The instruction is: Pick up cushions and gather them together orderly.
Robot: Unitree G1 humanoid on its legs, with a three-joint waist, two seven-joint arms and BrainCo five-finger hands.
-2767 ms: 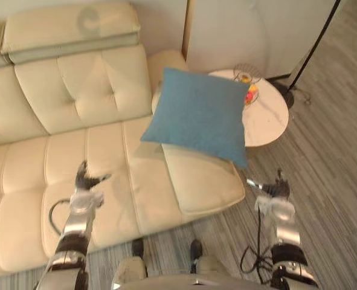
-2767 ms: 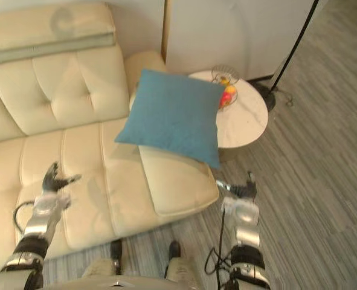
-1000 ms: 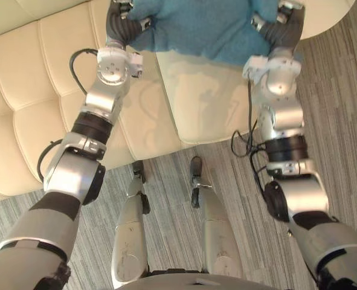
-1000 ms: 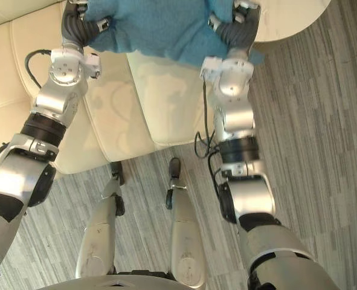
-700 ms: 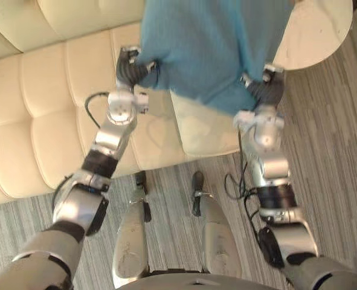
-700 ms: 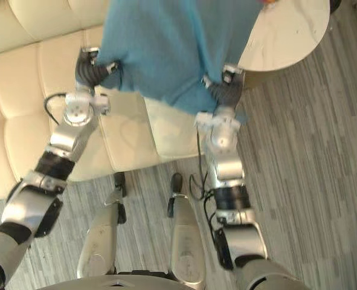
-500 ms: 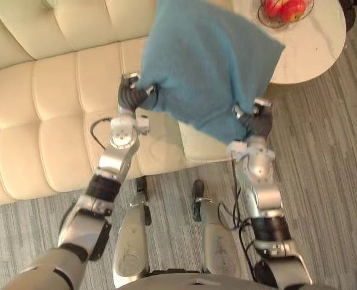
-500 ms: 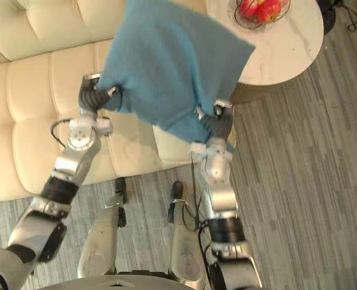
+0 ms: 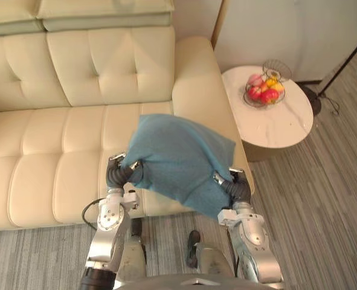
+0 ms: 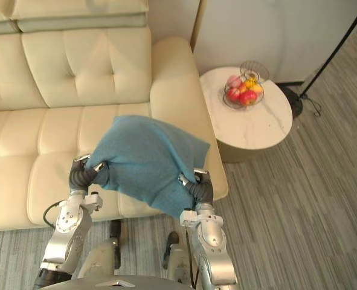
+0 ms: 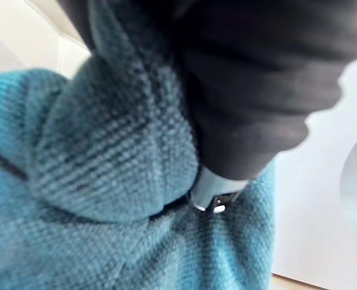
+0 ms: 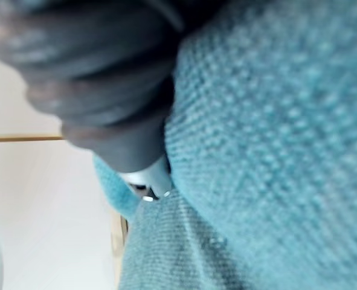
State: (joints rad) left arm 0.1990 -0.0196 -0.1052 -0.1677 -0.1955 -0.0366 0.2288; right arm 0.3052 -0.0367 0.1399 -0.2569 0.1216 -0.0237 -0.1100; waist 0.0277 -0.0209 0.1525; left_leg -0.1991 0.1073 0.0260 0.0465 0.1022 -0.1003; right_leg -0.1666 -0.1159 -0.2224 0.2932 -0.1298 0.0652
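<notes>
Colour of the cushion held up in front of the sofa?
Plain teal-blue cushion, no pattern, with a woven texture. It shows best in the left eye view.

I'm looking at a cream tufted sofa (image 9: pixel 75 139) stretching across the left, its armrest (image 9: pixel 193 72) sitting just beside a round white side table (image 9: pixel 287 130). A wire bowl (image 9: pixel 279 66) is standing near the table's far edge, holding fruit (image 9: pixel 267 95): I'm making out red pieces and something yellow-orange. Grey striped floor (image 9: pixel 329 205) is running out to the right. A thin dark pole (image 9: pixel 347 57) is slanting down to a dark base (image 9: pixel 314 101) just past the table's right edge, in front of a pale wall (image 9: pixel 287 30).
</notes>
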